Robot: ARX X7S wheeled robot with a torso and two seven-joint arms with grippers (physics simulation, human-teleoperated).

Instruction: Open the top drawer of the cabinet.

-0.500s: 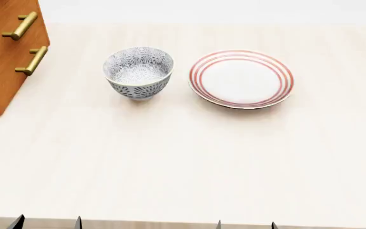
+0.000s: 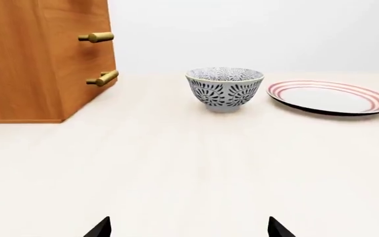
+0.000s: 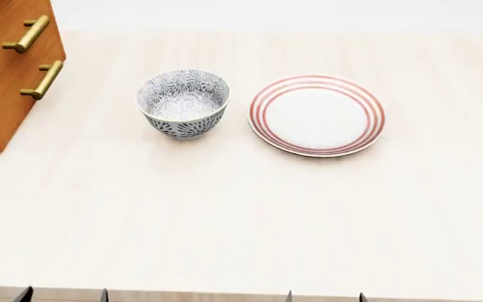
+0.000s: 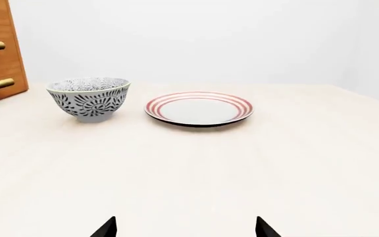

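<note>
Since half a second ago, bowl and plate sit slightly lower in the head view, the cabinet unchanged. Left hand (image 2: 186,228) and right hand (image 4: 185,227) both hang open and empty over the desk (image 3: 224,214), touching nothing. Ahead, the patterned bowl (image 3: 183,103) holds nothing, and the red-ringed plate (image 3: 317,114) beside it is bare. Far left stands the cabinet (image 3: 7,75); its top drawer is out of view.
</note>
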